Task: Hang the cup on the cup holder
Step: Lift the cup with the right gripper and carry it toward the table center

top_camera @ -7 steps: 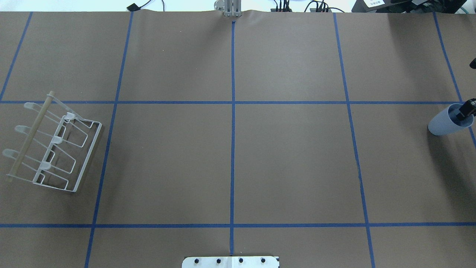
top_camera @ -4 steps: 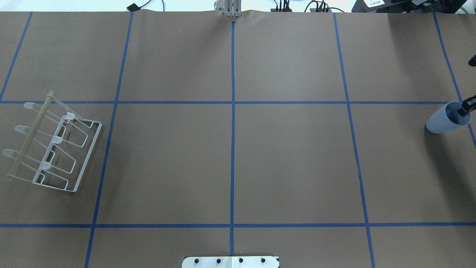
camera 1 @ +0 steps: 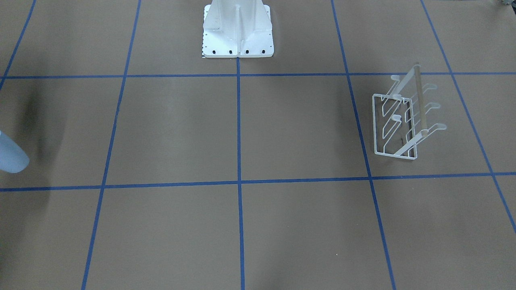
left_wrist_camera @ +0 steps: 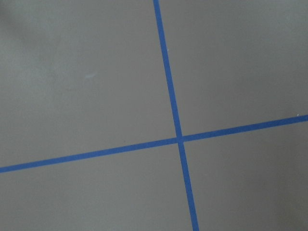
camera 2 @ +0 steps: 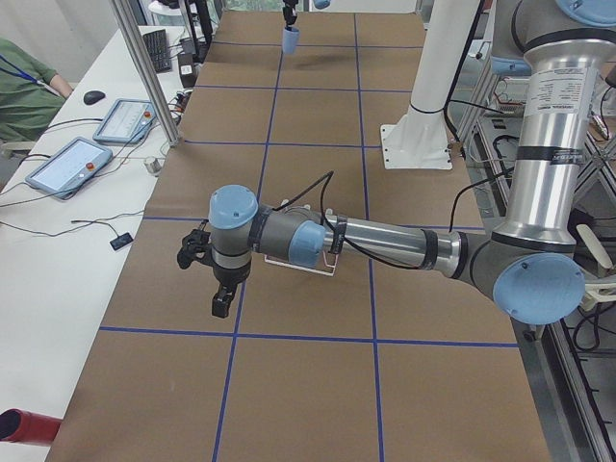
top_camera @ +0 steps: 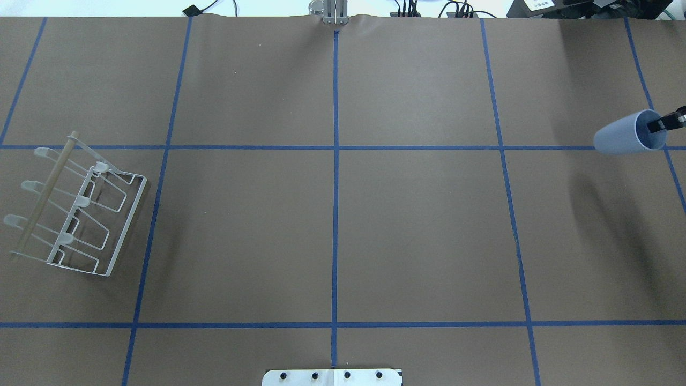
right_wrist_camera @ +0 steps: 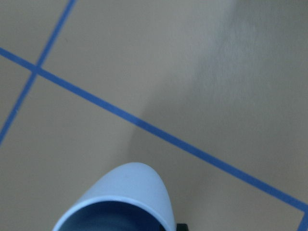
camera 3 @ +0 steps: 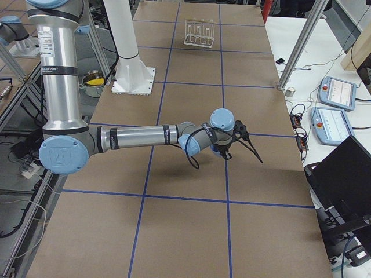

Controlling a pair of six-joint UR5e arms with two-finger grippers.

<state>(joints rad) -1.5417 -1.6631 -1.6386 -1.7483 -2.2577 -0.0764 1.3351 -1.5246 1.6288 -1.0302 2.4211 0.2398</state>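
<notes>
The pale-blue cup [top_camera: 627, 139] hangs nearly upright above the right edge of the table [top_camera: 429, 225], its rim pinched by the right gripper [top_camera: 660, 124], one finger inside the mouth. The cup holder [top_camera: 80, 209] stands well apart at the left end. The left gripper [camera 2: 219, 289] hovers near it; whether it is spread cannot be told. A white label [top_camera: 538, 4] beyond the table is too small to read
</notes>
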